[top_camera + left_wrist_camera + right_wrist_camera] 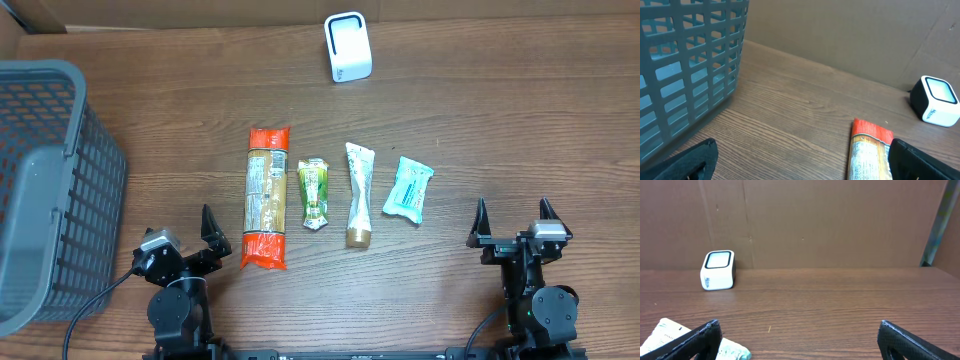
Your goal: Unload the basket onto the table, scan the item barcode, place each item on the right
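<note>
Four items lie in a row mid-table: a long orange-ended packet, a small green sachet, a white tube with a gold cap and a pale blue pouch. The white barcode scanner stands at the far edge. My left gripper rests open near the front edge, just left of the orange packet. My right gripper sits open at the front right, right of the blue pouch. Neither holds anything. The scanner shows in both wrist views.
A grey plastic basket stands at the left edge of the table, close to my left arm; its lattice wall fills the left of the left wrist view. A brown cardboard wall backs the table.
</note>
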You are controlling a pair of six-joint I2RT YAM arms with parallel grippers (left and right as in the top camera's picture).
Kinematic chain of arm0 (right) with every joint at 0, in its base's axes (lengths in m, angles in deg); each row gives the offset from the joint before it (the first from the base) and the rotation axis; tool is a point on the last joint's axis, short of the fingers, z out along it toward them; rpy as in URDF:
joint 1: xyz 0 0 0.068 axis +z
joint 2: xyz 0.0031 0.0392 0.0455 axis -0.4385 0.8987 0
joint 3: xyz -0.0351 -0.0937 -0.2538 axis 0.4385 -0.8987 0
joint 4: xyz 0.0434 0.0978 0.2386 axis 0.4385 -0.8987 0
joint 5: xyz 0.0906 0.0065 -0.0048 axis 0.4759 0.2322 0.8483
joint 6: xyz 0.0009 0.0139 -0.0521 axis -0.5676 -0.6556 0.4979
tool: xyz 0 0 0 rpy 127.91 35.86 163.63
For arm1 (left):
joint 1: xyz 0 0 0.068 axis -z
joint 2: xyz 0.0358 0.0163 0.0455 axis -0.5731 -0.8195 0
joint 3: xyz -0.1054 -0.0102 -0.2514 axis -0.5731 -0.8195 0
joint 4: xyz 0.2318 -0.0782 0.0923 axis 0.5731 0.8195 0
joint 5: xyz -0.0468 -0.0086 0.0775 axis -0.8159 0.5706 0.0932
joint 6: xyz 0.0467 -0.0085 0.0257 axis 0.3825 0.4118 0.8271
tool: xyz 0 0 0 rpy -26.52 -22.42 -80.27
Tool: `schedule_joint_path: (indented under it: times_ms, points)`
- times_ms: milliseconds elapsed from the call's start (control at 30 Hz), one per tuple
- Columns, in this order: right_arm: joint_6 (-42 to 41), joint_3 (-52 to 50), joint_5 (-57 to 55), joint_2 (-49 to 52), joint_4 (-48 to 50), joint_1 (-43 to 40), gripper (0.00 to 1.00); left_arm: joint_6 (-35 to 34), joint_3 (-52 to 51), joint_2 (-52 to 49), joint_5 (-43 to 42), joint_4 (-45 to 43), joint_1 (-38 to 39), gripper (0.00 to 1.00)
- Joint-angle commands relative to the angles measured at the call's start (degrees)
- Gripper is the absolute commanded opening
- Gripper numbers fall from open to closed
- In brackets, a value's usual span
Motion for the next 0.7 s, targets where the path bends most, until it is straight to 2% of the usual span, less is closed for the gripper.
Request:
schedule_joint_path:
  times_ms: [0,333,433,500,667]
  points:
    - [0.2,-0.6,-0.1,-0.4,0.4,0.3,1.0,1.0,0.0,0.7,1.0,0.1,0.3,1.0]
    - [-0.4,-0.6,3.9,-0.4,0.8,0.3,1.0,0.9,0.0,0.7,1.0,0.1,0.3,1.0]
    - [-0.4,0.1,13.6,-0.4,0.6,0.3,1.0,0.9,0.0,0.7,1.0,0.1,0.3,1.0]
    - [-0.4,1.7,15.7,-0.3,-1.8,0.3,1.0,0.9,0.0,0.7,1.0,0.1,0.3,1.0]
    - [-0.4,13.1,19.1,3.8,-13.5,0.3,1.0,0.9,0.0,0.7,1.0,0.1,0.3,1.0]
